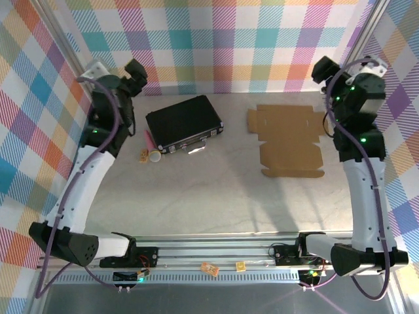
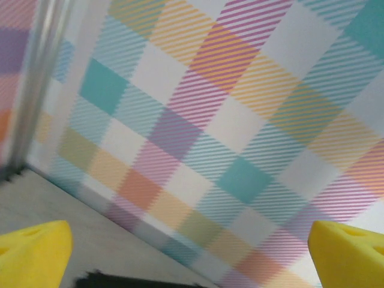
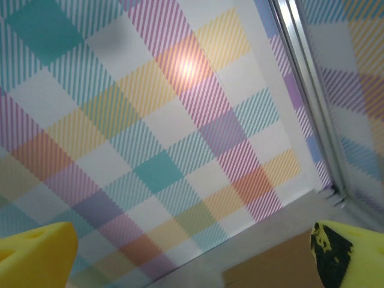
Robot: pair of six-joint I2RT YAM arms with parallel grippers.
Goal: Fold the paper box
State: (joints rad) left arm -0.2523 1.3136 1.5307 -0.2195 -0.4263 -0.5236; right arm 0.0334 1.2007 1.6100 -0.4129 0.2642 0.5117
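paper box (image 1: 288,140): flat, unfolded brown die-cut sheet on the table (image 1: 216,196), at about 2 o'clock from the table's middle in the top view, well apart from the black case.
handling: probably very light and thin; stiff across its panels, ready to bend along scored creases; likely to slide on the smooth tabletop if pushed.
where to hold: judged best at a free flap edge, say the side flap at 3 o'clock, while the middle panel is pinned down; the small tabs look easy to crumple.
left gripper (image 1: 134,72): raised at 10 o'clock, jaws spread wide, nothing between the yellow pads (image 2: 33,255).
black case (image 1: 184,122): hard, rectangular, dull sheen, handle on its near side, at 11 o'clock.
small clutter: a pink stick (image 1: 149,139) and a white round cap (image 1: 154,156) just beside the case, at its 7 o'clock corner.
plaid wall (image 1: 216,46): pastel striped checks, flat, behind everything.
right gripper (image 1: 324,69): raised at 2 o'clock, jaws spread wide, empty, beyond the sheet's far right corner.
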